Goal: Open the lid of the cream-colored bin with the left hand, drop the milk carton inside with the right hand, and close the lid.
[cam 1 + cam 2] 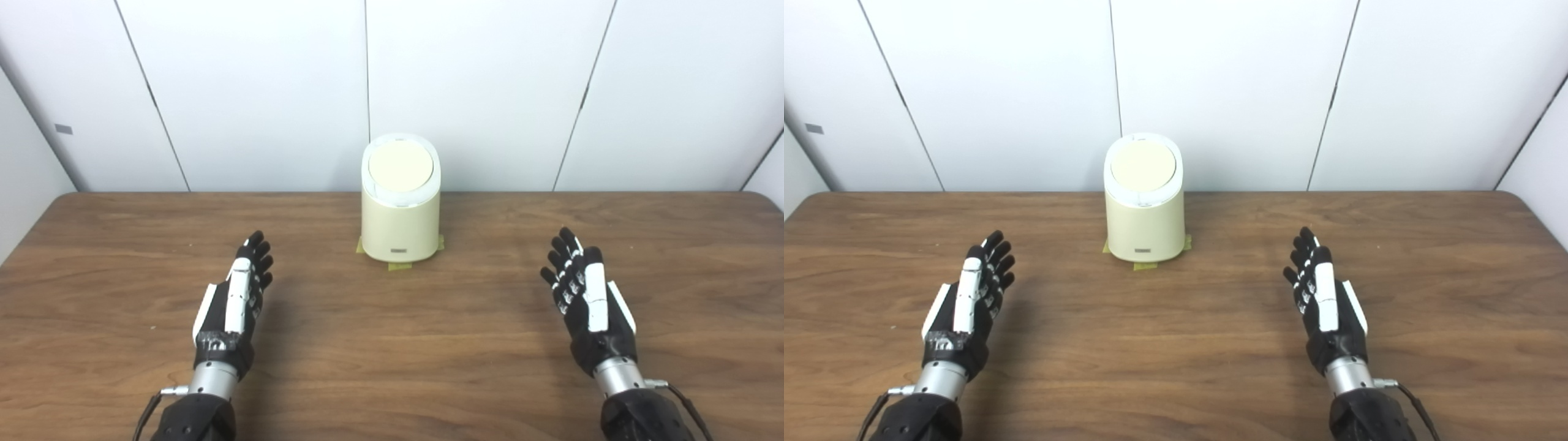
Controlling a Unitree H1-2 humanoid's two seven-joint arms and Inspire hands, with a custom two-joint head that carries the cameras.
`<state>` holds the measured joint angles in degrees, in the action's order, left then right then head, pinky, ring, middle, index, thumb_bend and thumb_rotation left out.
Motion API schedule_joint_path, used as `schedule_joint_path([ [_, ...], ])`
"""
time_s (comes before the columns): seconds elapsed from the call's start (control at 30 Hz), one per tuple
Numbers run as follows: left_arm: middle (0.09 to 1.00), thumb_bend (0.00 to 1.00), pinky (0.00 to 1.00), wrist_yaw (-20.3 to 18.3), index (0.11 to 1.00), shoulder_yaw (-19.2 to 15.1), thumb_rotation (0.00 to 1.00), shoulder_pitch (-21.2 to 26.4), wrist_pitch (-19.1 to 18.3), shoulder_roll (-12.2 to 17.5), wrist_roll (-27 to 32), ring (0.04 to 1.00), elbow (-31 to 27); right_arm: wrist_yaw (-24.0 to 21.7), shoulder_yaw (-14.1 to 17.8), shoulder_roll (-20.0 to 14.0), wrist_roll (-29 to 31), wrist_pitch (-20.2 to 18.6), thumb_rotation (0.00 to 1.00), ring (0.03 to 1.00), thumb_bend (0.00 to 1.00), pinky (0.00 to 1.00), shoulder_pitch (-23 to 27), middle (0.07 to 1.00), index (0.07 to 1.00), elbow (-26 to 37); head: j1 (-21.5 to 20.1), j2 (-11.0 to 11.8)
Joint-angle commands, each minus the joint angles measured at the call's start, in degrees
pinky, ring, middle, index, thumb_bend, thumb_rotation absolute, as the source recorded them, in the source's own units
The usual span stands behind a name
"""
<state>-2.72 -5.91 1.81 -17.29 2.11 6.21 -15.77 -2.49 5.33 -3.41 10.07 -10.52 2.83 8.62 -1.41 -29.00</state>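
A small, round, cream-colored plastic bin (400, 223) stands upright, farther out than both hands. It sits between the left hand (236, 300) and the right hand (588, 300), well apart from each one. On top is a flat, round, cream-colored lid (400, 166) inside a white ring. The lid is shut and tips a little toward the hands. Low on the front of the bin is a small dark label. No milk carton can be seen.
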Motion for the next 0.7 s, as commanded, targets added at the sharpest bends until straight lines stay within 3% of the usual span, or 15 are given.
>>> schedule_joint_path([
  [0.0, 0.978, 0.40, 1.00, 0.0, 0.982, 0.1, 1.00, 1.5, 2.2, 0.4, 0.3, 0.982, -0.3, -0.6, -0.2, -0.2, -0.1, 2.8, 1.00, 0.982, 0.70, 0.94, 1.5, 0.977, 0.987, 1.4, 0.1, -0.1],
  [0.67, 0.975, 0.43, 1.00, 0.3, 0.977, 0.3, 1.00, 1.6, 2.3, 0.6, -0.1, 0.978, -0.5, -0.5, 0.1, -0.5, 0.3, 1.3, 0.99, 0.989, 0.70, 0.95, 1.5, 0.987, 0.993, 2.7, 0.1, -1.7],
])
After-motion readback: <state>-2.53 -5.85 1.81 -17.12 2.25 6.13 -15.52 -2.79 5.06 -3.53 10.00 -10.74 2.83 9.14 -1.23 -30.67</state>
